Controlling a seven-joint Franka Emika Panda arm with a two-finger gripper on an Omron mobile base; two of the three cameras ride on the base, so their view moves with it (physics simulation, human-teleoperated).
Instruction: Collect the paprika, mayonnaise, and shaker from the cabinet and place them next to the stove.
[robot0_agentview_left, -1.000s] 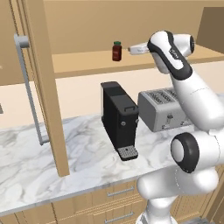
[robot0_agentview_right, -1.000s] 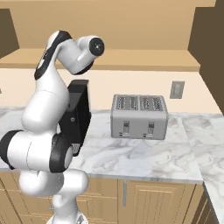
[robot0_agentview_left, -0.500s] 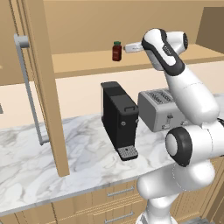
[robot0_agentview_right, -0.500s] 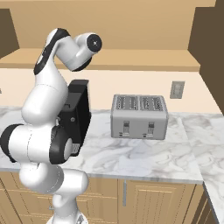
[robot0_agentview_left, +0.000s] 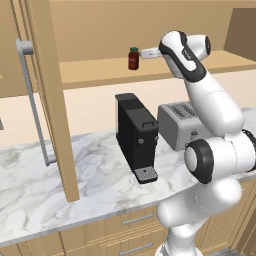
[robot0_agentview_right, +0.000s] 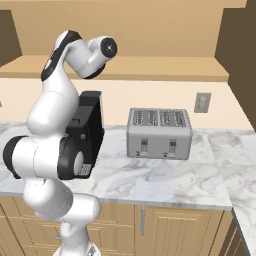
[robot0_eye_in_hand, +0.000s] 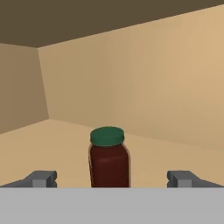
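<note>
Counter (robot0_agentview_left: 100, 190): white marble with grey veining, running across the scene over light wood drawer fronts with short grey handles. Wall behind it is pale beige; an outlet plate (robot0_agentview_right: 202, 102) sits on that wall to the right of the toaster.

Coffee machine (robot0_agentview_left: 136, 136): black, upright, on the counter at centre, drip grate at its near foot.

Toaster (robot0_agentview_right: 159, 133): silver, four slots, on the counter just right of the coffee machine, apart from it.

Cabinet (robot0_agentview_left: 125, 35): light wood, mounted above the counter, with an inner shelf. Its tall door (robot0_agentview_left: 52, 95) stands swung open at the left, carrying a long vertical grey bar handle (robot0_agentview_left: 33, 100).

Paprika (robot0_agentview_left: 133, 58): small dark red jar with a dark green cap, upright on the cabinet shelf, roughly above the coffee machine. In the hand view (robot0_eye_in_hand: 108, 157) it stands centred between the two fingertips, a little beyond them.

End effector (robot0_agentview_left: 146, 53): level with the jar, just to its right, pointing left at it. Fingers spread wide, nothing between them; whether they touch the jar cannot be told.

Change from the earlier frames: the arm's upper links have swung left and the end effector has closed in on the paprika. The jar, the coffee machine and the toaster have not moved.
</note>
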